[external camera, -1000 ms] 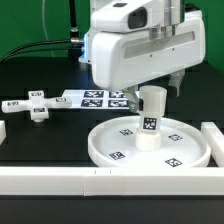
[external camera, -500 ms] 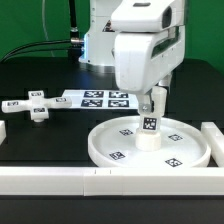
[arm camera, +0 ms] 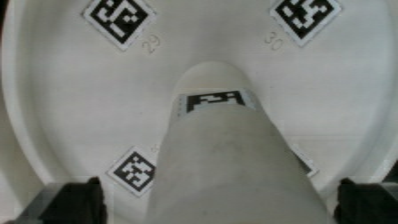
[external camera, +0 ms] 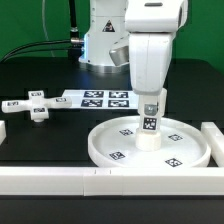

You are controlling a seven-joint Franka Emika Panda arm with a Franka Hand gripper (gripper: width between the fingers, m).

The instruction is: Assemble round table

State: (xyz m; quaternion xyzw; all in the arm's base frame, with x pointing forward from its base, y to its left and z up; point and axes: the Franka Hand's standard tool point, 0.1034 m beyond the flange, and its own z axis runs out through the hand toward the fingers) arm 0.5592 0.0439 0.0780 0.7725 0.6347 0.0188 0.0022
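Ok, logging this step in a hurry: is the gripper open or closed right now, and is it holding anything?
Gripper: open, fingers either side of the upright leg, gaps showing, holding nothing.

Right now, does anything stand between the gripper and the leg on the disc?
Nothing visible does. The gripper hangs straight over the leg, one finger on either side. The leg stands upright on the disc.

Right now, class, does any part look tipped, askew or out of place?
Nothing stands out. The leg stands upright at the middle of the round disc, and the cross-shaped foot lies apart at the exterior view's left.
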